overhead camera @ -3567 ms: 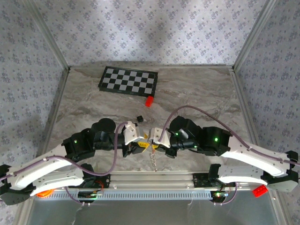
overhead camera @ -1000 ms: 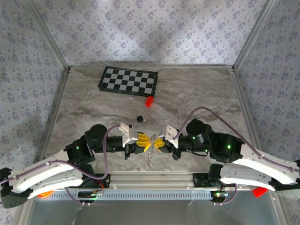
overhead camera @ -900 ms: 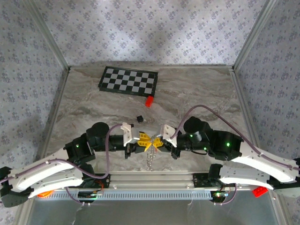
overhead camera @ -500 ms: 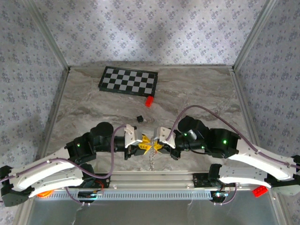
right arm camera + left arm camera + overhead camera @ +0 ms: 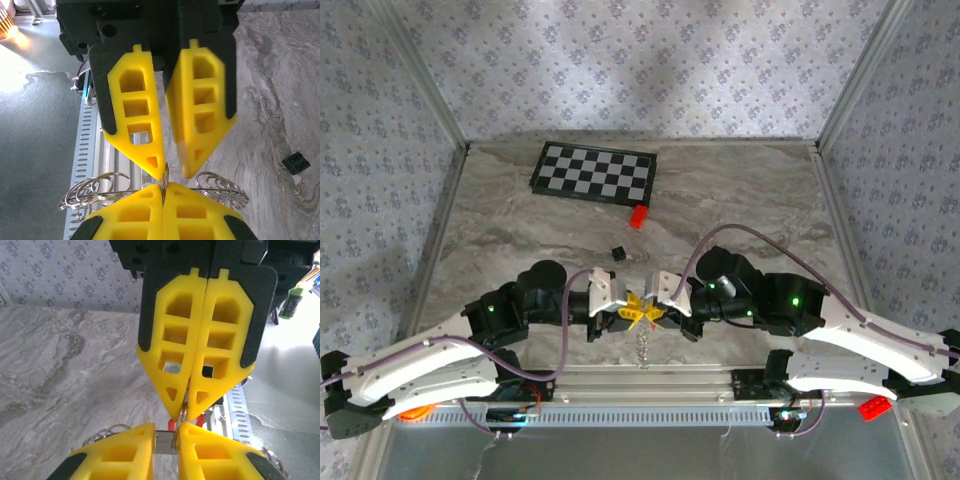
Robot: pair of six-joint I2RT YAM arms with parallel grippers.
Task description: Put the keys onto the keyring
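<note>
The right hand [image 5: 163, 189] is pressed shut on one ring of the keyring [image 5: 227, 190], whose other loops spread out to either side above the surface [image 5: 740, 200] near its front edge. The left hand [image 5: 175, 172] meets it tip to tip with its fingers narrowly apart, one fingertip touching that ring.

One checkerboard [image 5: 593, 172], one black cube [image 5: 617, 253] and one keyring [image 5: 642, 345] are shown; two red blocks are counted: upper-centre block [image 5: 638, 216] and lower-right block [image 5: 873, 407].
</note>
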